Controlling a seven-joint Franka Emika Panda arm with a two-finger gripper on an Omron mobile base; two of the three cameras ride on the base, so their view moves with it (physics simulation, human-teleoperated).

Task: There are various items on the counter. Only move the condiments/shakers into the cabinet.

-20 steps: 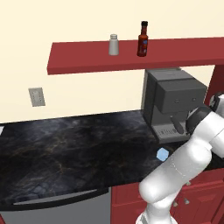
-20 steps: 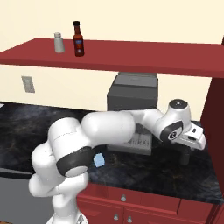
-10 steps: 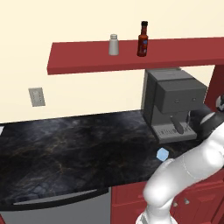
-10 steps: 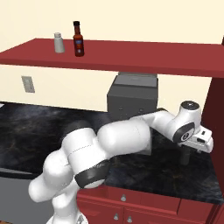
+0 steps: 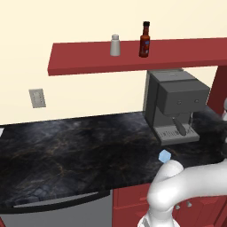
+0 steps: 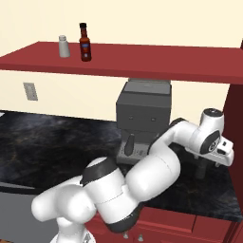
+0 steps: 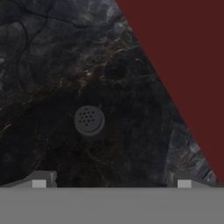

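The black shaker (image 7: 89, 120) stands on the black veined counter (image 7: 43, 65) and shows its round holed top in the hand view. My gripper (image 7: 111, 183) hangs above it, open, with the shaker a little left of the middle between the fingertips (image 7: 41, 179). In the right base view the gripper (image 6: 209, 167) points down at the counter (image 6: 47, 137) to the right of the coffee machine. On top of the dark red cabinet (image 5: 88, 57) stand the whitish shaker (image 5: 115, 45) and the red sauce bottle (image 5: 144, 40). The right base view shows the same shaker (image 6: 63, 46) and bottle (image 6: 85, 42).
A big grey coffee machine (image 5: 175, 104) sits at the back right of the counter (image 5: 80, 146). A small light-blue block (image 5: 165, 156) lies near the counter's front edge. A dark red upright panel (image 7: 183, 65) stands close to the black shaker.
The arm has swung further right and slightly down, past the coffee machine. The hand has left the left base view. The gripper stayed open.
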